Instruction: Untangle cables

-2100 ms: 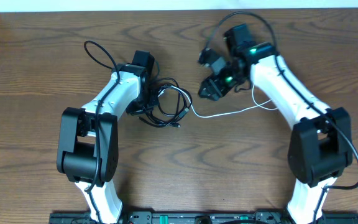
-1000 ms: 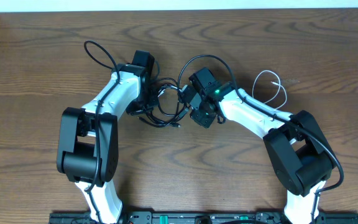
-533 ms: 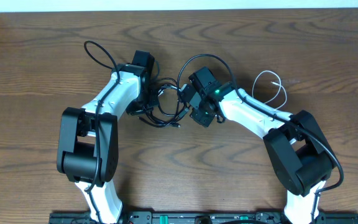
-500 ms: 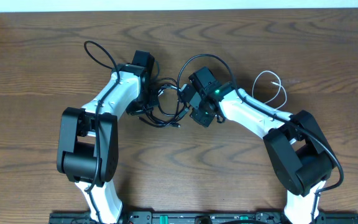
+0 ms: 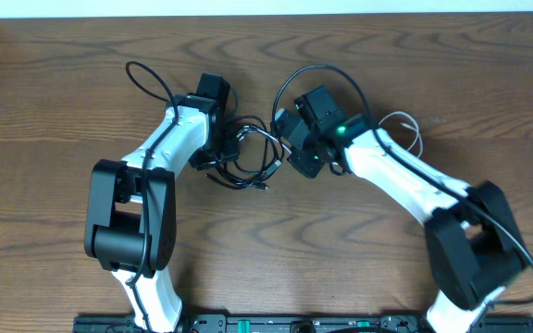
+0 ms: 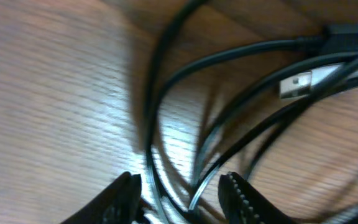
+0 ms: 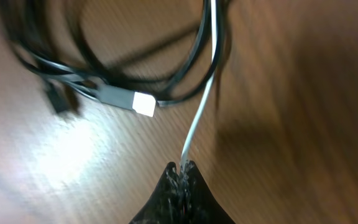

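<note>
Between the two arms, about mid-table, the black cable (image 5: 246,150) lies in a loose tangle of loops, a silver-tipped USB plug (image 7: 145,104) among its strands. The white cable (image 7: 201,112) runs alongside those loops, and its far part curls on the wood beyond the right arm. The right gripper (image 7: 182,167) has its fingertips pressed together, pinching the white cable just beside the tangle. The left gripper (image 6: 179,193) stands spread, low over the wooden table (image 5: 63,92), with black strands passing between its fingers.

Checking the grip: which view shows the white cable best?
Right wrist: the white cable runs straight into the shut right gripper. Overhead shows only a short stretch from the tangle to that gripper and a thin loop beside that arm; left wrist shows none of it.
</note>
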{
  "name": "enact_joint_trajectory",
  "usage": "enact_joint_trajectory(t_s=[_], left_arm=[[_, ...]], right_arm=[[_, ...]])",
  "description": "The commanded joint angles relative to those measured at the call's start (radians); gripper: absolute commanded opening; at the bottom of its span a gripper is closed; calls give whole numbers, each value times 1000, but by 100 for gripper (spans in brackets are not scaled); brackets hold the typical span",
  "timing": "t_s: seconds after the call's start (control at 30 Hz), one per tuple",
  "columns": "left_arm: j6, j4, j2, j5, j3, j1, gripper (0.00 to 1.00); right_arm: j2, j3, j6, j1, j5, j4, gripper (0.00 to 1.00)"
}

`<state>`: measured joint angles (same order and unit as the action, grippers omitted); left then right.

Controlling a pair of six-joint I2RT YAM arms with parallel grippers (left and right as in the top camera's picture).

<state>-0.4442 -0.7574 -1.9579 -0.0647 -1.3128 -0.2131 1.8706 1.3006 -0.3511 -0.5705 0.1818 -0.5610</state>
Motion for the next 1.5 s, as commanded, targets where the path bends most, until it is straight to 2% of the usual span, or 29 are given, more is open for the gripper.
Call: enact_joint_trajectory(t_s=[0.0,0.3,0.57,0.6,0.67,0.87,1.07,1.27,1.47], left_arm=[[25,23,-8,-129,2,0,47],[20,97,-27,-159,2,-2,48],[21,97,-126,-161,2,-10,48],[21,98,-135,-160,2,-11,42],[21,101,-145,-161,2,-12,8],[77,74,-56,-155,-12,-10,7],[71,71,126,-78,-12,-10,8],[69,70,284,-64,-12,-10,7],[69,41,349,61,-12,-10,7]], right_arm=[[-82,3,-5,2,86,7,1],[-99,3,-5,2,113,12,1],[-99,3,-5,4,112,13,1],[-99,3,-5,6,112,13,1],[-99,3,-3,10,113,12,1],[-117,4,6,45,142,3,1],[-154,4,6,108,161,3,1],[-158,4,6,173,160,-15,1],[-158,4,23,262,155,-27,1]])
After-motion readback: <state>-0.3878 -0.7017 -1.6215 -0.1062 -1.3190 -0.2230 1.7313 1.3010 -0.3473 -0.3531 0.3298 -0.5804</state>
